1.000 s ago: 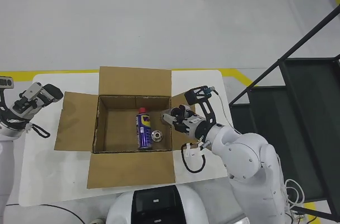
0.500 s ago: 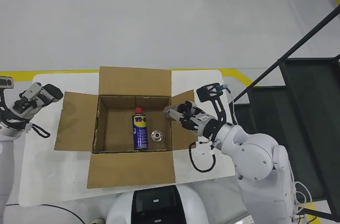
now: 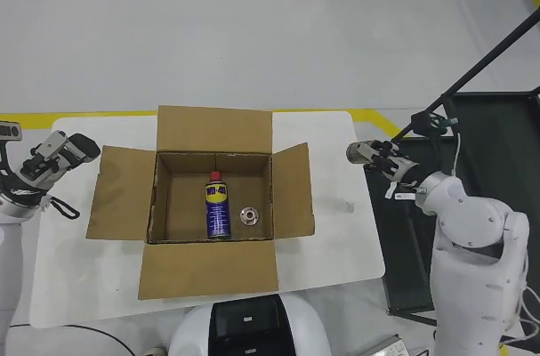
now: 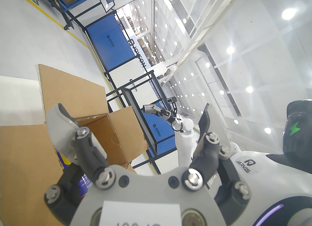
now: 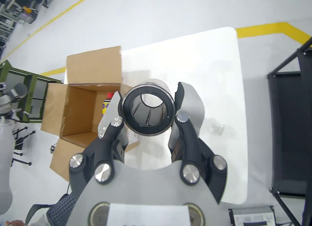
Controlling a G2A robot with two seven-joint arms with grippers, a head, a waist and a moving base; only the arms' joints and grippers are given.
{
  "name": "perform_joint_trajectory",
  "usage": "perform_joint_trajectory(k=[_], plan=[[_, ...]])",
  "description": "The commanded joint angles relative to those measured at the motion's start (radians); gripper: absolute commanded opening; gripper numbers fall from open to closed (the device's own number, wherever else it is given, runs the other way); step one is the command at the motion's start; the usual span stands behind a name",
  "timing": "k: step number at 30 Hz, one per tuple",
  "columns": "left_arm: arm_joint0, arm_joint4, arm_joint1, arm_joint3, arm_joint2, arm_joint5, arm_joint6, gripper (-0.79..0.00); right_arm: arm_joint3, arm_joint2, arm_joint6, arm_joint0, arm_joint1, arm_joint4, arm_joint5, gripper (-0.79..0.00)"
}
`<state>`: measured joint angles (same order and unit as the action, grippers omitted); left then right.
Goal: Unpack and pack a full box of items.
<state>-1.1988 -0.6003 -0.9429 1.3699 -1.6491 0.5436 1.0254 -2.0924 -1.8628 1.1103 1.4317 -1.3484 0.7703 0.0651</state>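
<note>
My right claw (image 5: 149, 90) grips the black-rimmed steel bearing sleeve (image 5: 148, 112) clear of the brown cardboard box (image 3: 212, 133), likely unpacking; left claw (image 4: 131, 108) hangs wide, spare.

Bright, glaring ceiling lamps (image 4: 288, 14), soft shadows, bowed wrist-view edges

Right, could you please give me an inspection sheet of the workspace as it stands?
surface: white table, box near its middle.
job's things: open cardboard box; inside, a spray can lying flat and a small metal ring beside it; metal sleeve in the right pincer.
clutter: one small clear piece on the table right of the box, unidentifiable.
pincers: left pincer open, empty; right pincer shut on the sleeve.
cables: black loop at the left arm.
surroundings: black rack beside the table; yellow floor line.
</note>
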Motion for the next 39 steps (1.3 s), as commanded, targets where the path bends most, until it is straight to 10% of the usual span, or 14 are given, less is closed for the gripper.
perform_joint_trajectory(k=[1,20,39], plan=[[0.000,0.000,0.000,0.000,0.000,0.000,0.000,0.000,0.077,0.016,0.001,-0.020,0.006,0.039,-0.014,-0.785],[0.000,0.000,0.000,0.000,0.000,0.000,0.000,0.000,0.606,0.183,-0.189,-0.199,0.027,0.285,0.008,-0.785],[0.000,0.000,0.000,0.000,0.000,0.000,0.000,0.000,0.811,0.305,-0.333,-0.275,0.020,0.339,0.109,-0.785]])
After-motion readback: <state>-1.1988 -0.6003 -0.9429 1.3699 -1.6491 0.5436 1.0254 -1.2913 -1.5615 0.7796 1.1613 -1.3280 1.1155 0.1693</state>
